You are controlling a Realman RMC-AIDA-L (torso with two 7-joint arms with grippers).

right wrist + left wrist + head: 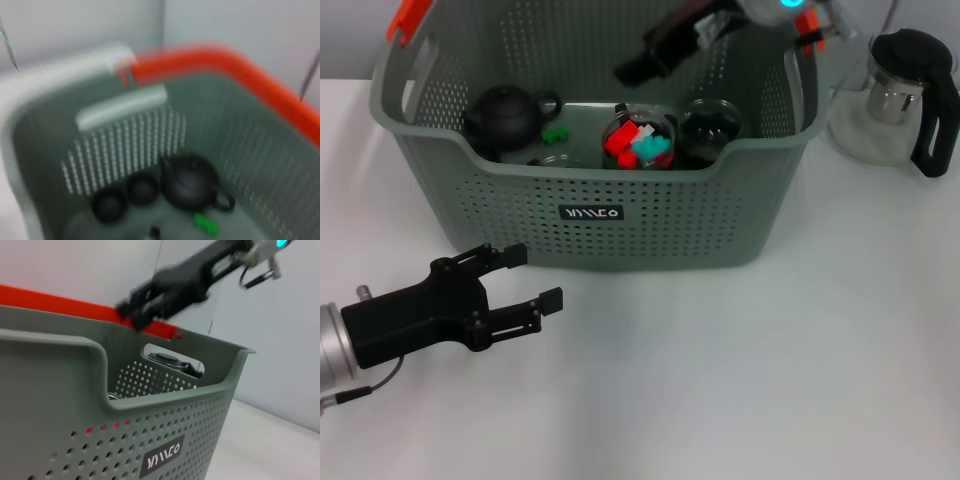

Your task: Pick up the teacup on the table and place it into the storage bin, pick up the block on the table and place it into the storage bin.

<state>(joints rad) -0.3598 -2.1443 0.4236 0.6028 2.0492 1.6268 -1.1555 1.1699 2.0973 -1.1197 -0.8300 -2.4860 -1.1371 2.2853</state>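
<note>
Seen from the head view: large grey perforated plastic storage bin (670,220) with orange-red handle tips, standing at the back of the white surface (740,380), long axis running left to right across the robot's front.

Already inside, on the bin floor: small green block (556,133) beside a black teapot (503,115); two small black teacups (142,187) next to that teapot, shown by the right wrist view; a clear glass bowl (638,142) of red and teal blocks; a dark round cup (712,130) just beside the bowl. No teacup or block visible anywhere on the open surface.

Right end effector (638,62): hanging over the bin's interior, above the bowl and toward the far wall, clear of the rim. Partly open and still opening; too smeared to tell whether anything is held. Everything of the task straight below it, so nothing but a vertical relation to manage; any drop from there likely to land inside the walls.

Left end effector (533,277): black, low over the surface, in front of the bin's front wall near its left corner, pointed toward the bin. Spread wide, nothing between the tips. Separated from the bin's contents by the tall front wall, hence the poorer choice for anything inside.

Off to the right, outside the bin: glass pitcher (900,90) with black lid and handle, no part of the job.

Judged from this: both placements probably done, or in their final moment.
</note>
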